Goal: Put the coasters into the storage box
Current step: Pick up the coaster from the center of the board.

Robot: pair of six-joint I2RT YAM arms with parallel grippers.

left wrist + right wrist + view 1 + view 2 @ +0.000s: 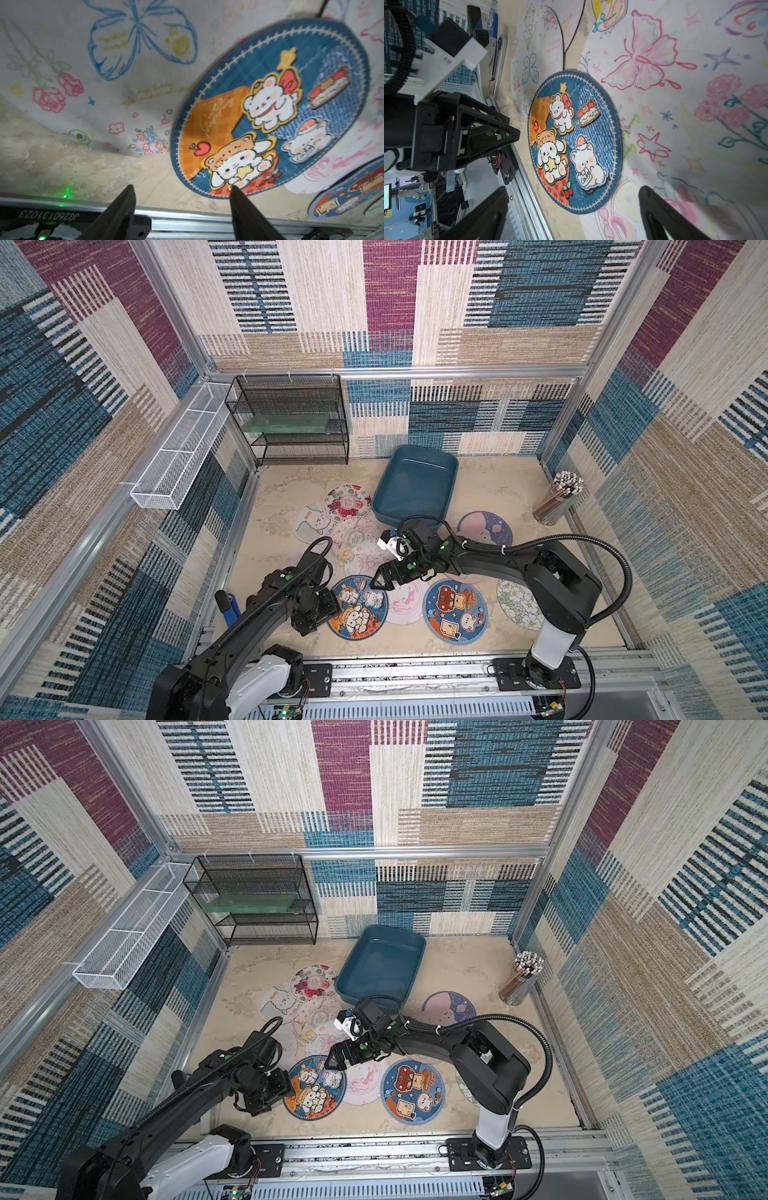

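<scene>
Several round coasters lie scattered on the beige table. A blue coaster with cartoon bears (358,609) (316,1090) (270,99) (575,141) lies flat at the front. My left gripper (332,605) (287,1083) (181,187) is low at its left edge, open, with one fingertip (234,190) at the rim and nothing between the fingers. My right gripper (380,578) (334,1057) (573,189) hangs open over that coaster's far edge, holding nothing. The teal storage box (384,489) (348,969) stands behind with no coaster in it.
Other coasters: blue (455,610), pink-white (405,603), white floral (519,603), purple (484,529), red floral (347,501). A black wire rack (291,418) and white mesh tray (178,456) stand back left. A pencil cup (559,497) is at right, a blue-handled tool (228,605) at left.
</scene>
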